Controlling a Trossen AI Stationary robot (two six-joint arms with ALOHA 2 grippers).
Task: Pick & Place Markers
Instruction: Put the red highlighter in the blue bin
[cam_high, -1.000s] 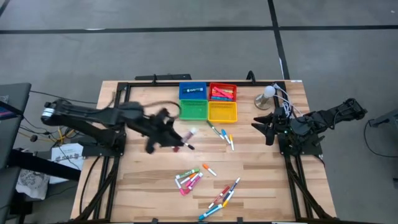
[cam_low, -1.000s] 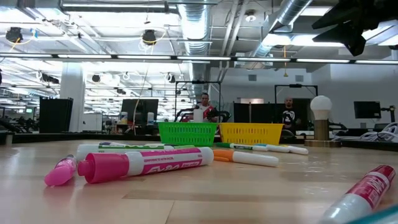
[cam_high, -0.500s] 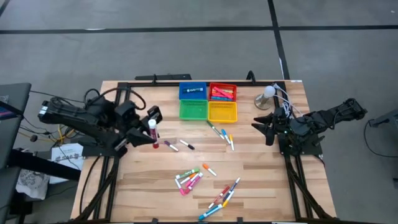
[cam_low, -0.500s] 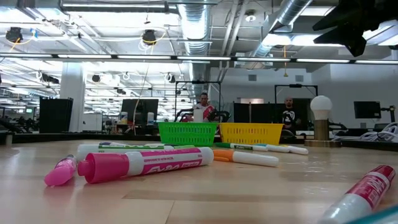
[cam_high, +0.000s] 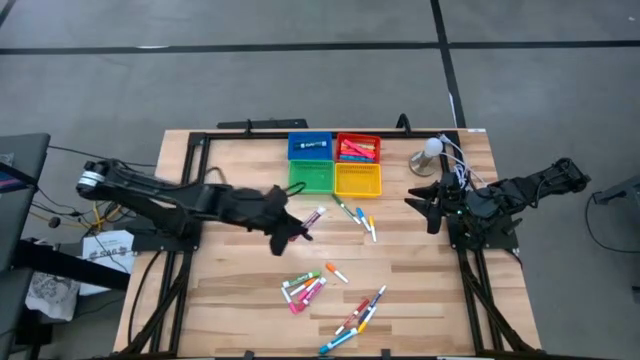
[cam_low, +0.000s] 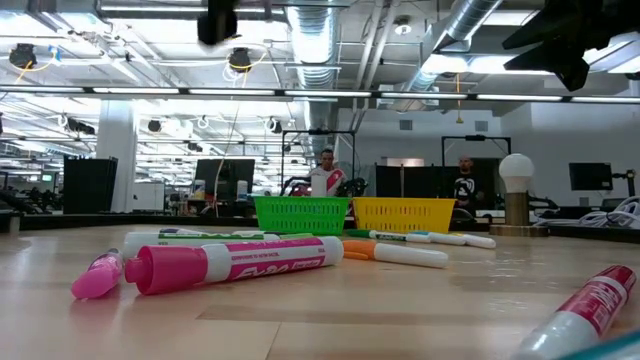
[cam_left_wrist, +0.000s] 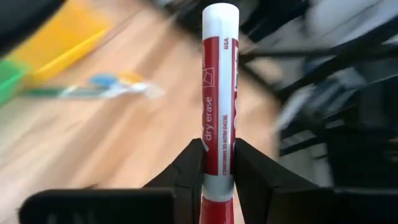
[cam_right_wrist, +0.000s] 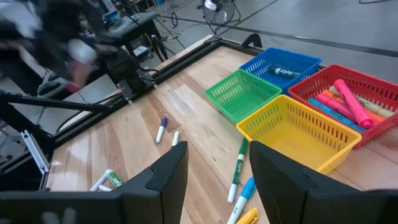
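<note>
Wooden table (cam_high: 420, 290) is being shown w/ four coloured trays (cam_high: 335, 163) at its far edge and loose markers (cam_high: 305, 287) scattered mid-table and nearer the front. L gripper (cam_high: 296, 228) is being held over the table centre, just before the green tray, fingers (cam_left_wrist: 186, 171) being kept clamped on a red dry-erase marker (cam_left_wrist: 218, 93), upright betw. them. R gripper (cam_high: 415, 203) is being held at the right side, near a lamp (cam_high: 430, 150), fingers (cam_right_wrist: 165, 177) being kept apart, nothing betw. them.
</note>
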